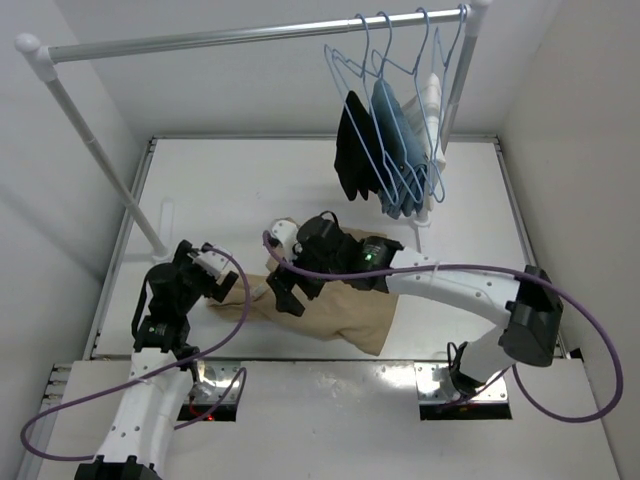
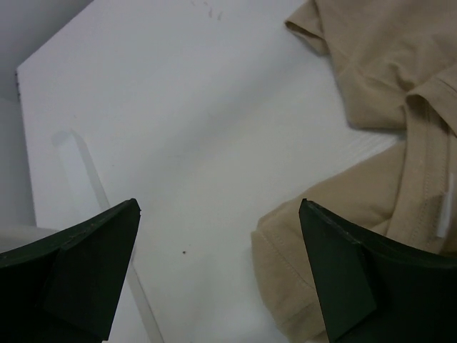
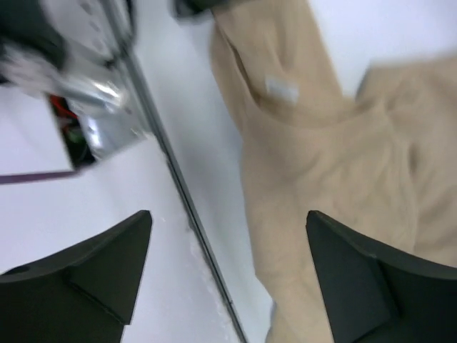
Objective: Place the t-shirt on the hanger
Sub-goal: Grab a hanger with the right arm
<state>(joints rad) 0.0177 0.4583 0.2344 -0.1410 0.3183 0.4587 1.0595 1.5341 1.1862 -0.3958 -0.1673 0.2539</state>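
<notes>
The tan t-shirt (image 1: 345, 300) lies crumpled on the white table, its left end between my two grippers. My left gripper (image 1: 220, 275) is open and empty at the shirt's left edge; in the left wrist view (image 2: 219, 207) its right finger (image 2: 343, 279) hangs over a hemmed fold of the shirt (image 2: 285, 264). My right gripper (image 1: 283, 290) is open and empty above the shirt; in the right wrist view (image 3: 228, 214) the shirt's collar with a white label (image 3: 282, 89) shows ahead. Several light-blue wire hangers (image 1: 400, 70) hang on the rail; I cannot single out a bare one.
A black garment (image 1: 352, 150), a blue one (image 1: 395, 145) and a white one (image 1: 433, 100) hang on hangers at the back right. The rail (image 1: 250, 35) spans the back. Its slanted left pole (image 1: 110, 170) meets the table near my left arm. A seam (image 3: 178, 186) runs along the table's near edge.
</notes>
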